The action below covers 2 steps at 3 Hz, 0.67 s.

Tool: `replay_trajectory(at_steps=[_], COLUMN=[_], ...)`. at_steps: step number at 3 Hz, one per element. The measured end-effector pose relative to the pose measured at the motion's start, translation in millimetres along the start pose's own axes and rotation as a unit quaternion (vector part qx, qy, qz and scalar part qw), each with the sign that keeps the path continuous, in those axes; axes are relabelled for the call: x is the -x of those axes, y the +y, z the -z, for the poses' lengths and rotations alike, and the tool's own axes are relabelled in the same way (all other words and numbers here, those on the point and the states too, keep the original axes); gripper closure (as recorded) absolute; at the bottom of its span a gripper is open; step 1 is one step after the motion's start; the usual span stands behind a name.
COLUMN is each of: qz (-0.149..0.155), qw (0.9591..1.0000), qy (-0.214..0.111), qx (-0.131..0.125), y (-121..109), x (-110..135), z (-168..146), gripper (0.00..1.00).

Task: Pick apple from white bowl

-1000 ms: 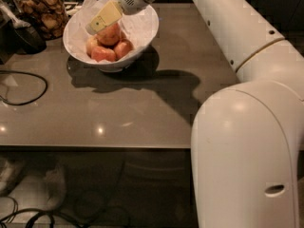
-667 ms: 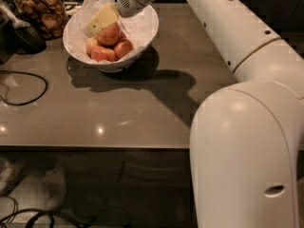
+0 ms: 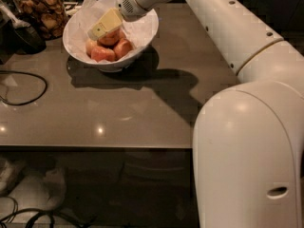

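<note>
The white bowl, lined with crinkled white paper, stands at the back left of the grey table. It holds several reddish apples. My gripper reaches down into the bowl from the upper right, its yellowish tip lying right on top of the red-orange apple, which sits highest in the pile. That apple is partly hidden by the gripper. Three paler apples lie in front of and beside it.
A glass jar of brown snacks stands behind and left of the bowl. A black object and a black cable loop lie at the left. The table's front edge runs across the middle. My white arm fills the right side.
The gripper stays in the bowl over the same apple; the wrist has shifted very slightly to the right and down. The apples and the bowl have not visibly moved.
</note>
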<state>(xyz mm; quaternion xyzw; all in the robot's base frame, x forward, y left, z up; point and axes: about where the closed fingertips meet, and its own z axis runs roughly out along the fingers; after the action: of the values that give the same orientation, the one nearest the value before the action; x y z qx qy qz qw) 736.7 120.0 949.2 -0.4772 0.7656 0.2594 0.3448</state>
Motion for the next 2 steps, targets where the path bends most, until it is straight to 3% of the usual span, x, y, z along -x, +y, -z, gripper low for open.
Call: replay_trajectory(at_steps=[2], qz=[-0.031], qw=[0.9994], qy=[0.008], qx=[-0.013], y=[-27], x=[-15], z=[-8], gripper=[0.0])
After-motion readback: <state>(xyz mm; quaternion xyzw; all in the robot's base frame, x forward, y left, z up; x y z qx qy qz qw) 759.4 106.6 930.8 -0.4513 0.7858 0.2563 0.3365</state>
